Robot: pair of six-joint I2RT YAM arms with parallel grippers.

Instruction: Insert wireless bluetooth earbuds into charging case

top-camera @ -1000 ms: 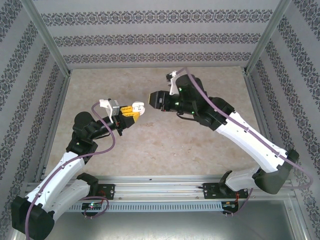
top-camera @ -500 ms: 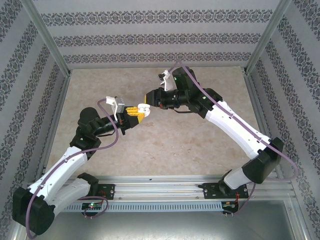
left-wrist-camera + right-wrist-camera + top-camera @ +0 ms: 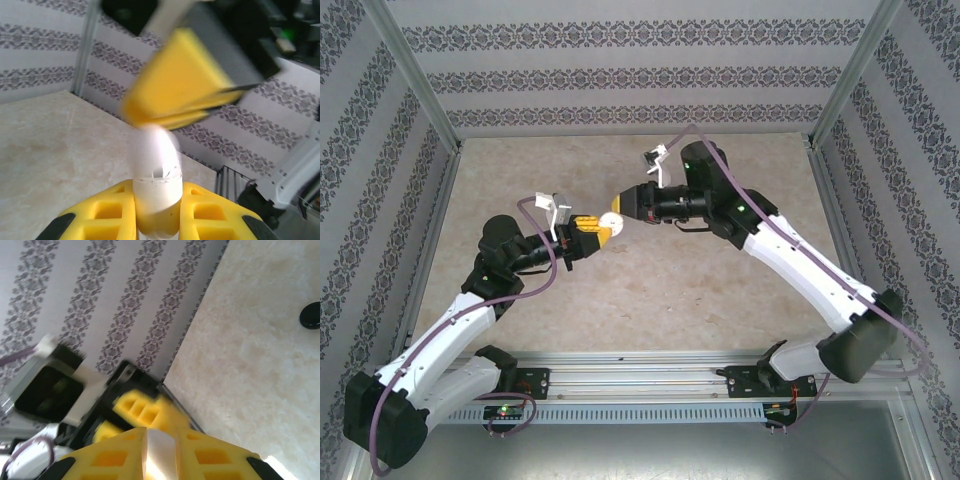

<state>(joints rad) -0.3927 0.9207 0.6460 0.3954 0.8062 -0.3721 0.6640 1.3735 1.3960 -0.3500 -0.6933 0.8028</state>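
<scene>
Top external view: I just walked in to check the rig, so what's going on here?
Both arms meet in mid-air above the table. The left gripper holds a white capsule-shaped item in its jaws, clear of the surface. The right gripper is at that item's far end. Its wrist view shows something white between its jaws, but blur hides whether it grips. It looks like a handover, or a lid being worked.
</scene>
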